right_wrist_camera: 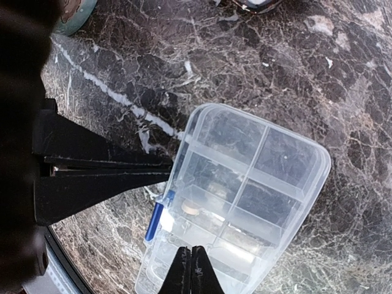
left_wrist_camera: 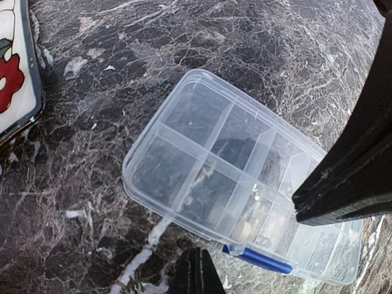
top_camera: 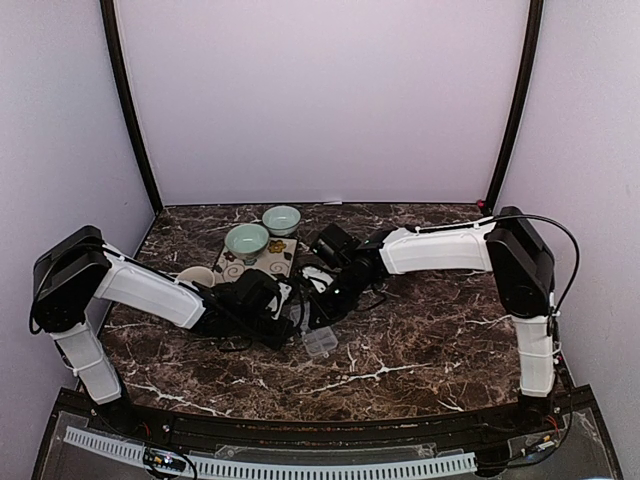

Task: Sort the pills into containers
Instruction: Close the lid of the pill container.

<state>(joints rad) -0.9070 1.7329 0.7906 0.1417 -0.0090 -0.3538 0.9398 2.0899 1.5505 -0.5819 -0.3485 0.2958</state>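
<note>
**Both pincers shut beside the organiser box**

The clear organiser box lies flat on the dark marble table, its grid of cells showing through the plastic. A small tan pill sits in a cell close to the box's blue latch. The left pincer is fully closed and holds nothing, its tips at the box's latch side; whether they touch the rim is unclear. The right pincer is likewise closed and empty, poised above the cells at the box's end. Beyond the box, towards the back wall, stand two pale green bowls.
</note>
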